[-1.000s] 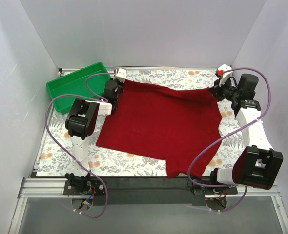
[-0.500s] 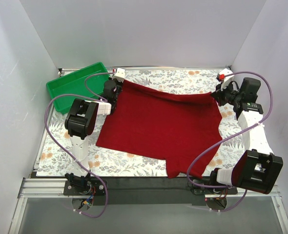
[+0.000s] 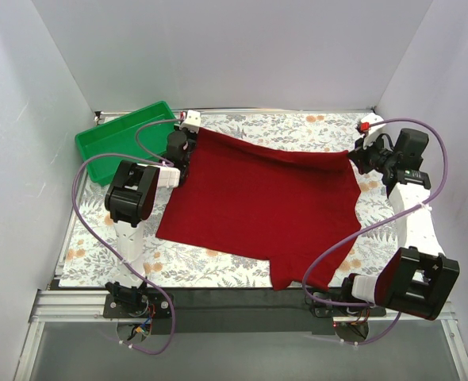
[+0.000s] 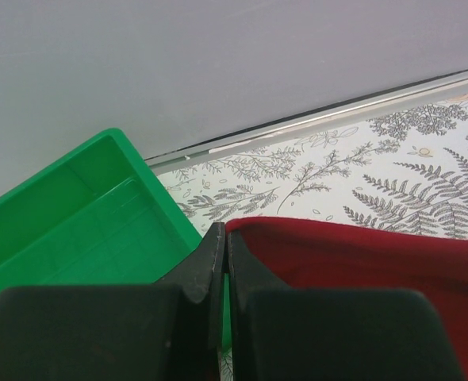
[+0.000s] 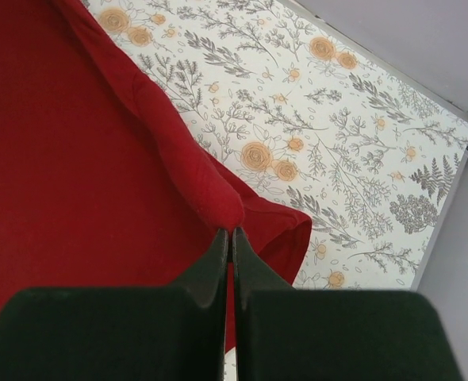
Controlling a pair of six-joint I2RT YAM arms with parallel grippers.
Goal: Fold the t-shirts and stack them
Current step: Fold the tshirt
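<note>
A plain dark red t-shirt [image 3: 262,202] lies spread over the flowered tabletop, its far edge stretched between my two grippers. My left gripper [image 3: 188,140] is shut on the shirt's far left corner [image 4: 254,234], next to the green tray. My right gripper [image 3: 356,155] is shut on the shirt's far right corner [image 5: 218,198], with a sleeve fold [image 5: 285,226] hanging beside it. A lobe of the shirt [image 3: 297,274] reaches the near table edge.
An empty green plastic tray [image 3: 119,139] stands at the far left corner, also in the left wrist view [image 4: 75,214]. White walls close the table on three sides. The flowered table cover [image 3: 107,254] shows around the shirt.
My right gripper has moved a little right and toward the near table edge with the shirt's corner, pulling the far edge straighter. My left gripper has stayed almost still.
</note>
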